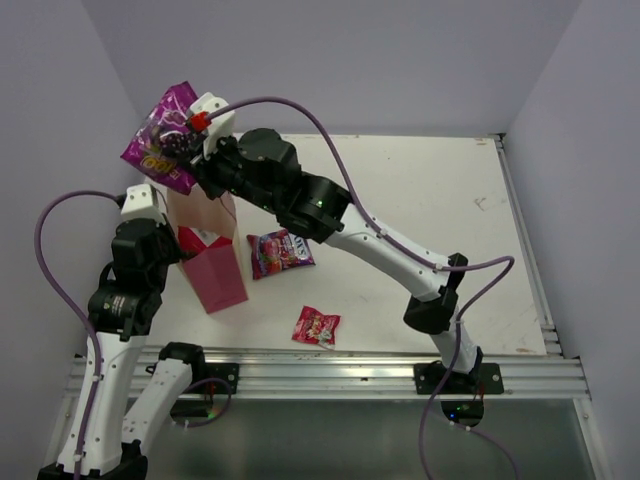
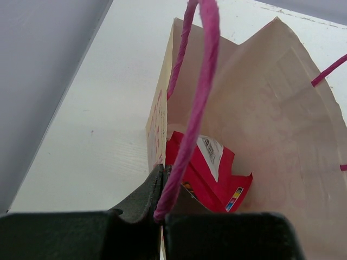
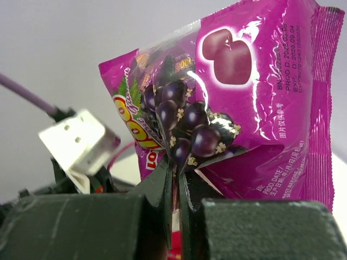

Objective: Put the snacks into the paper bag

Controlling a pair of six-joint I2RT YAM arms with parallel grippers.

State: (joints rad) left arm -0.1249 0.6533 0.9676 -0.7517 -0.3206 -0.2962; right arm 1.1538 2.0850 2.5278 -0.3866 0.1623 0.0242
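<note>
The small red packet point(image 1: 316, 326) lies flat on the white worktop point(image 1: 420, 190). It is on the near side of the paper bag point(image 1: 215, 280), off to the right, and is not touching it.

A bit farther back lies the purple-pink packet point(image 1: 280, 252). It is flat too, just beside the right side of the bag.

The paper bag stands up with its mouth open. It has a pink front and tan sides. The left pincer point(image 2: 162, 179) is at the bag's left rim. It is closed tight there, pinching the bag's wall and a pink string handle point(image 2: 200, 97) together. The handle runs up and away from the pincer. Down inside the bag, a red pouch point(image 2: 211, 173) rests on the bottom. It leans on the wall next to the pincer, with a white label showing.

Farthest back and high up, the purple pouch point(image 1: 160, 135) hangs in the air over the far end of the bag. It shows dark grapes and yellow letters. The right pincer point(image 3: 176, 179) is closed on the bottom edge of this pouch and holds it upright.
</note>
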